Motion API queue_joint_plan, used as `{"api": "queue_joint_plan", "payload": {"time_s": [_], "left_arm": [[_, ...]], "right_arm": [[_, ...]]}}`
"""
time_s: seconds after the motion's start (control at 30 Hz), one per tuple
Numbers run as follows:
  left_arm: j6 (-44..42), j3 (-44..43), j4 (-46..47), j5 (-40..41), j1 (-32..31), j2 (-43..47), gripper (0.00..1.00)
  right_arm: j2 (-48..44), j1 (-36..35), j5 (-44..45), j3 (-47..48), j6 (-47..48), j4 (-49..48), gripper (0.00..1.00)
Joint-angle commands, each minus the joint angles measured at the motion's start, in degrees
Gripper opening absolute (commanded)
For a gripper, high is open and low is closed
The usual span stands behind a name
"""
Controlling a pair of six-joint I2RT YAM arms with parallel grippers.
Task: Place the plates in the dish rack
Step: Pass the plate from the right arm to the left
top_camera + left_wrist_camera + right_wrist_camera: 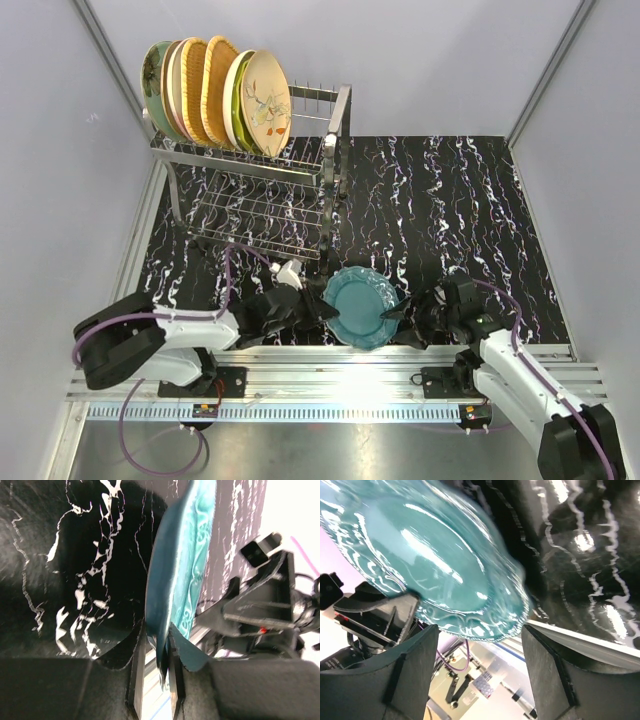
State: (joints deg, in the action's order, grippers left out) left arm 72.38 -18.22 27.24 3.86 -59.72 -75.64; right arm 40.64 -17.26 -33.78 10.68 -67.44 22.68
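Back left on the desk, the dish rack carried a row of plates upright in its top tier. At the near edge, the left fingers pinched the teal plate by its rim, and the right fingers stood spread wide around the opposite rim.

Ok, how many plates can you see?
9. Eight plates stand packed atop the dish rack, far left; overlap may hide another. The teal plate is near the front edge, pinched by the left tool.
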Motion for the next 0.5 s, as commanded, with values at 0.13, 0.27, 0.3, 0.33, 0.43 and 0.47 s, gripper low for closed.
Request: {"api": "queue_joint_plan", "payload": {"time_s": [0.13,0.27,0.3,0.33,0.43,0.47], "left_arm": [[-8.30,-2.70,-8.69,4.22,-1.27,11.38,0.00],[-11.46,-3.40,-16.24,5.37,-1.45,16.13,0.00],[-11.99,-3.66,-17.30,5.37,-1.45,17.61,0.00],[-12.52,-3.93,-18.36,5.46,-1.53,18.06,0.00],[-15.42,-5.68,-22.84,5.37,-1.54,19.82,0.00],[-17.17,-6.30,-25.29,5.37,-1.62,20.26,0.00]], "right_arm": [[2.41,-0.24,4.51,8.30,5.73,3.95,0.75],[5.93,-0.15,5.91,11.38,8.37,3.78,0.75],[6.64,-0.32,6.18,12.08,8.64,3.78,0.75],[7.95,-0.24,6.44,13.57,9.51,3.26,0.75],[10.58,-0.23,7.41,16.99,11.70,2.81,0.76],[11.21,-0.23,8.37,17.88,12.41,2.99,0.75]]}}
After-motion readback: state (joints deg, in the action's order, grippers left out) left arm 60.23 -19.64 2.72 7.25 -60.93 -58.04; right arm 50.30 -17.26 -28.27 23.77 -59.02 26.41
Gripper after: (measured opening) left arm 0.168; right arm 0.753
